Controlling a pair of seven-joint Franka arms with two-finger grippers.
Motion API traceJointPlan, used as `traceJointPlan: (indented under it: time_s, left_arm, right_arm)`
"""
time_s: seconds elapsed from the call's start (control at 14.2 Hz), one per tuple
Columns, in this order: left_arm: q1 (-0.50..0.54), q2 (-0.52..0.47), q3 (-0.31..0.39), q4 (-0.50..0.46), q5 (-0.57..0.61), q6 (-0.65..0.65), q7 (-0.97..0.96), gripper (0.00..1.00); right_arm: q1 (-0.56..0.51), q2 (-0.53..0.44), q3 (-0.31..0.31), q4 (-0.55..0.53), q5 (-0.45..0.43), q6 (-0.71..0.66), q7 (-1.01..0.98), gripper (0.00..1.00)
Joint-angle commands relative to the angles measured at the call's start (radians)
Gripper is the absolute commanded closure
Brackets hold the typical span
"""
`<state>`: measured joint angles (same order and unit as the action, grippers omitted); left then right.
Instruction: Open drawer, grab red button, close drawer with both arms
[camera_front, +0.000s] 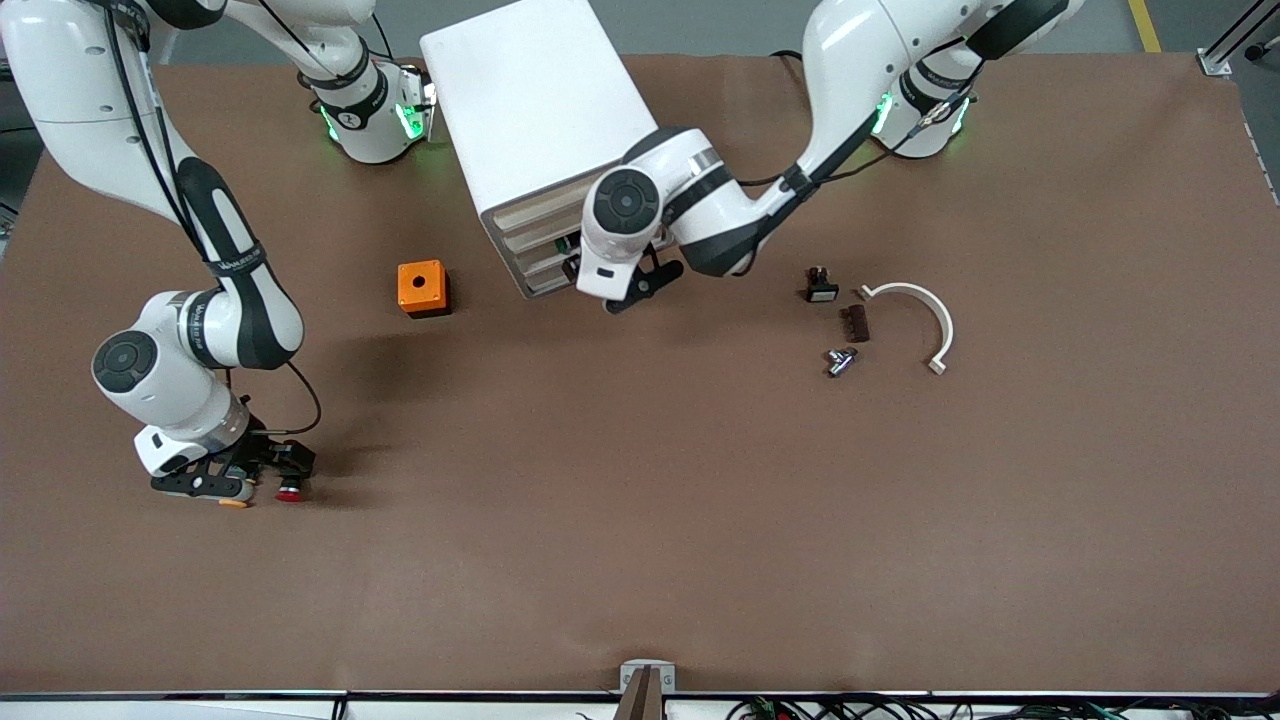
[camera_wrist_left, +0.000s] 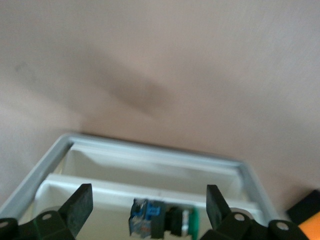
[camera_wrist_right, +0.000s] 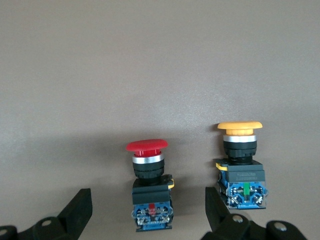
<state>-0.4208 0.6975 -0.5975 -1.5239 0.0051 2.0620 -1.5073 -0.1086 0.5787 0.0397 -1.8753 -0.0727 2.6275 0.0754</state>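
Front view, lower left of the frame: the right gripper sits low over the table with its jaws spread wide and nothing between them; the button, red-capped, lies on the table between the fingers, just beside a yellow-capped button. The right wrist view confirms both buttons lying free on the surface, the red one centred between the open fingers. Upper centre of the front view: the left gripper hangs at the front of the white cabinet, jaws likewise wide and empty; its wrist view shows the drawer shut, with another button inside. The grab appears complete and the button set down; the drawer is judged to be already closed. That calls for no further push from the left gripper.
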Motion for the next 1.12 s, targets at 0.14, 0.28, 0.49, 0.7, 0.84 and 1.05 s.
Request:
traceJointPlan:
  time_s: [0.14,0.28,0.49,0.7,0.84,1.05]
  left_arm:
    - [0.157,-0.075,-0.004,0.059,-0.004,-0.092,0.007,0.00]
    - [0.200,-0.096,-0.001,0.116,0.004,-0.187,0.091,0.00]
    - [0.321,-0.220,-0.005,0.126,0.009,-0.302,0.287,0.00]
    - [0.436,-0.286,-0.007,0.125,0.009,-0.393,0.480,0.00]
    - [0.506,-0.337,-0.008,0.125,0.007,-0.480,0.631,0.00]
    - [0.609,-0.403,-0.007,0.120,-0.004,-0.603,0.853,0.00]
  right_arm:
    - [-0.005,-0.137,0.025,0.004,-0.003,-0.190,0.006,0.00]
    - [0.009,-0.206,0.026,0.005,-0.001,-0.285,0.024,0.00]
    - [0.036,-0.298,0.026,0.008,0.001,-0.420,0.058,0.00]
    - [0.108,-0.390,0.029,0.011,0.004,-0.519,0.170,0.00]
    - [0.151,-0.463,0.029,0.005,0.005,-0.555,0.222,0.00]
    - [0.173,-0.558,0.029,-0.001,0.056,-0.622,0.212,0.00]
